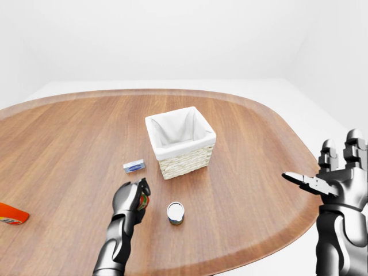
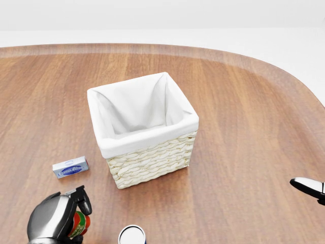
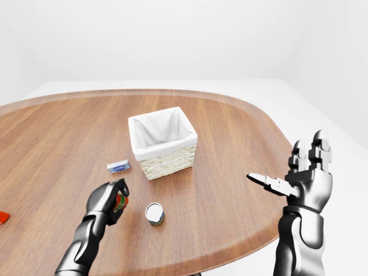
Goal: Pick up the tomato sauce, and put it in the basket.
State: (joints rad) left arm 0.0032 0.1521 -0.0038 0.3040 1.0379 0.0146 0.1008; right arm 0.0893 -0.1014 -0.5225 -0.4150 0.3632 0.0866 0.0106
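place: bare simulated room | cues: blank white walls (image 1: 172,40), wooden table (image 1: 259,149)

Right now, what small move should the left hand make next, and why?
Probably lift. The left hand is shut on the tomato sauce, low near the table, and the basket rim stands higher, up and to the right in the head view.

Rounded brown wooden table (image 3: 230,149) bearing white-lined woven wicker basket (image 3: 164,144), small blue-and-white box (image 3: 118,167), white-topped can (image 3: 154,213). Left hand (image 3: 108,202) closed round red tomato sauce bottle (image 3: 119,201); right hand (image 3: 302,178) raised, fingers spread.
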